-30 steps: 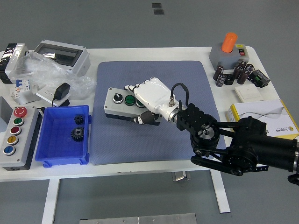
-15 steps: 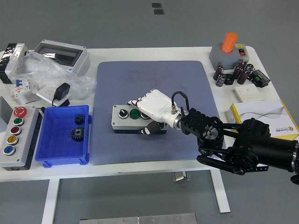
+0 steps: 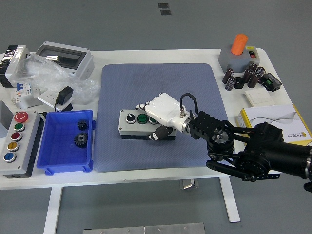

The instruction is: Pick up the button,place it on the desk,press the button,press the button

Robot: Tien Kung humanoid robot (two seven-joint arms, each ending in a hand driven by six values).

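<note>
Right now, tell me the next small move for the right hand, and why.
Probably let go and lift clear. The right hand is clamped over the right end of the grey button box, which lies flat on the blue mat. Its black knob and green button show beside the fingers; pressing any of them likely needs a free finger.

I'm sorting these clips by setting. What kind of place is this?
Probably an electrical or robotics lab bench: a white table with a push-button control box, a cluster of capacitors, and a blue bin holding gears.
</note>
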